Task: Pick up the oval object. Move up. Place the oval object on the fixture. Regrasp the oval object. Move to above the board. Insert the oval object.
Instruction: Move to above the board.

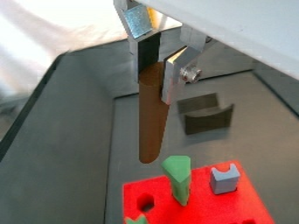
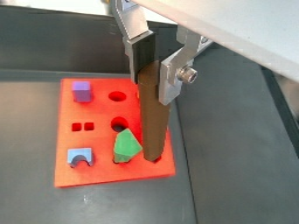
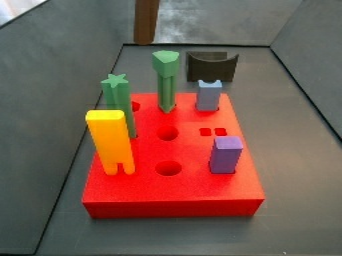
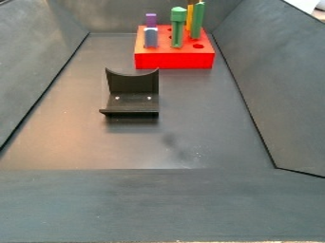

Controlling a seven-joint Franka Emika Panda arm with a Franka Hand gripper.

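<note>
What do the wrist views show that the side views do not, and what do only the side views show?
Only the wrist views: the end effector, hanging near the board and closed on the oval peg. Only the side views: the yellow block, standing in the board. Both: the red board, the fixture on the floor beside it, and the green peg.

The dark floor [image 4: 178,133] carries the fixture [image 4: 129,93] and the board [image 4: 172,59]; tool [image 2: 156,63] above.
</note>
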